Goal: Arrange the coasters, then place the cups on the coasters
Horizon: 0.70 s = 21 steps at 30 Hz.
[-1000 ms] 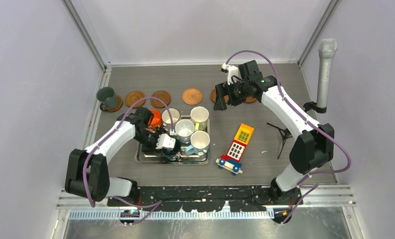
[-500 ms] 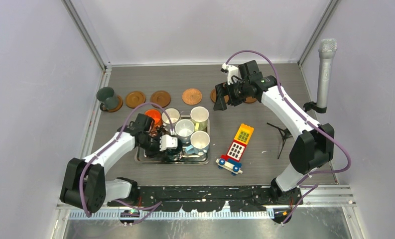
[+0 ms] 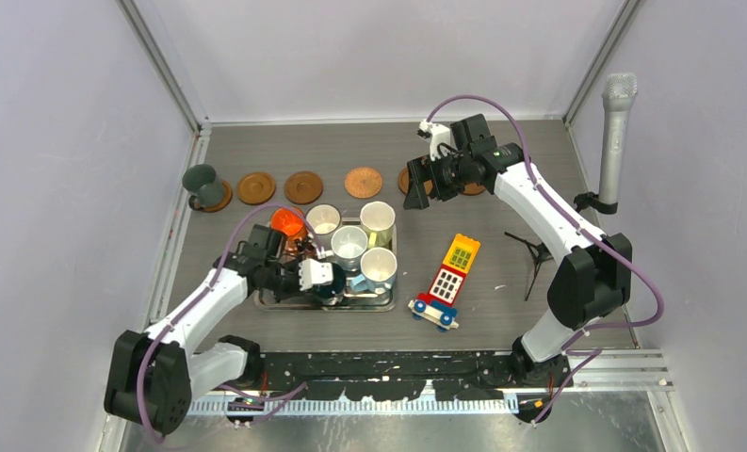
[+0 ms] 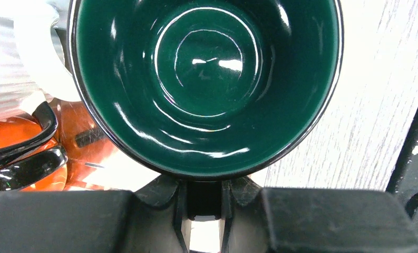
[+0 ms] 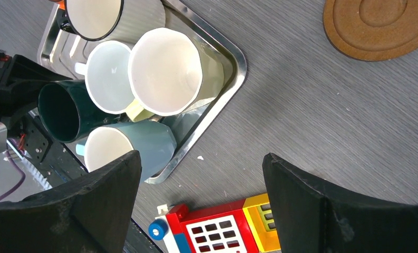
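My left gripper (image 3: pixel 318 279) (image 4: pixel 204 203) is shut on the handle of a dark green cup (image 4: pixel 206 79) (image 5: pixel 64 112), which tilts at the near side of the metal tray (image 3: pixel 277 302) (image 5: pixel 234 57). An orange cup (image 3: pixel 286 222), a white cup (image 3: pixel 323 219), a pale yellow cup (image 3: pixel 377 217) (image 5: pixel 164 71) and two light cups (image 3: pixel 349 242) (image 3: pixel 379 265) stand in the tray. Another dark cup (image 3: pixel 202 179) sits on the leftmost coaster (image 3: pixel 220 198). Three bare coasters (image 3: pixel 256 187) (image 3: pixel 303 185) (image 3: pixel 363 182) follow in a row. My right gripper (image 3: pixel 428 182) (image 5: pixel 201 157) hangs open above the table, holding nothing.
A red, yellow and blue toy block vehicle (image 3: pixel 447 275) (image 5: pixel 222 232) lies right of the tray. A small black tripod (image 3: pixel 536 252) and a grey microphone (image 3: pixel 615 141) stand at the right. Another coaster (image 5: pixel 378 26) lies under the right arm, partly hidden in the top view.
My left gripper has closed onto the green cup's handle, and the left arm has turned a little, uncovering more of the orange cup. The right arm has not moved.
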Available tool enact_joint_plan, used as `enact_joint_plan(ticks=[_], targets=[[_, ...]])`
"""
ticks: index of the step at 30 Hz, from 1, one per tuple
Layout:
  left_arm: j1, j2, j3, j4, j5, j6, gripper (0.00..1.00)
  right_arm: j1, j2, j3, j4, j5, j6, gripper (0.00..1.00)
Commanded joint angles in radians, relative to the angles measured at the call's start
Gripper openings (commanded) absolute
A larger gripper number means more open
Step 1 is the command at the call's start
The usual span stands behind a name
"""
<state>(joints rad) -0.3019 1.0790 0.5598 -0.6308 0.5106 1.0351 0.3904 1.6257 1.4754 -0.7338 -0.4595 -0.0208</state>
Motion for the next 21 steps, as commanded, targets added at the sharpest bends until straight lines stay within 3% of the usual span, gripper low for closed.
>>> enact_joint_plan(ticks=[1,6,14,21], targets=[[-0.005,-0.062,0.01,0.005,0.072,-0.023,0.0,-0.001,-0.009,0.01,0.028,-0.021,0.002,0.89],[-0.005,-0.134,0.054,-0.097,0.107,-0.046,0.0,-0.002,-0.009,0.007,0.028,-0.024,0.004,0.89],[-0.005,-0.243,0.194,-0.193,0.159,-0.248,0.0,-0.002,-0.023,-0.013,0.03,-0.023,0.016,0.88],[-0.005,-0.14,0.445,-0.227,0.107,-0.445,0.0,-0.001,-0.023,-0.006,0.028,-0.021,0.02,0.88]])
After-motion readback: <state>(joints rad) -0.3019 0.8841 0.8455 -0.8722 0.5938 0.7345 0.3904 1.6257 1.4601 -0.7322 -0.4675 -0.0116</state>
